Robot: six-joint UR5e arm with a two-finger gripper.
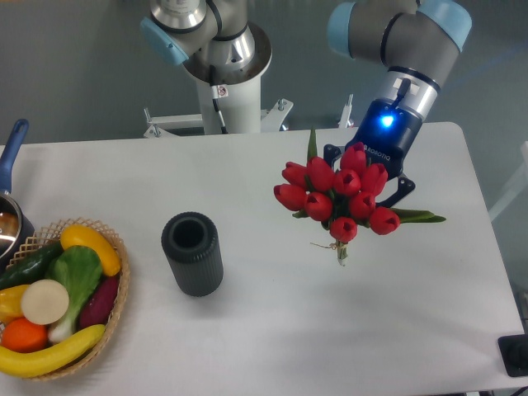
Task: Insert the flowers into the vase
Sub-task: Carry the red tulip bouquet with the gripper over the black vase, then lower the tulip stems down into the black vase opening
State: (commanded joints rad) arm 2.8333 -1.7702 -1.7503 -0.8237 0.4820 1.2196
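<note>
One wicker basket [115,307] of fruit and vegetables fills the lower left corner. Right of it, left of centre, the dark ribbed vase [192,253] stands upright on the white table [272,346], mouth open to the camera. Well apart, right of centre, the flowers [336,195] hang with thin stems pointing down, directly in front of the gripper [369,177]. Its fingers are partly hidden behind the blooms, but it is holding the flowers. Small white lettering on its body reads ROBOTIQ.
</note>
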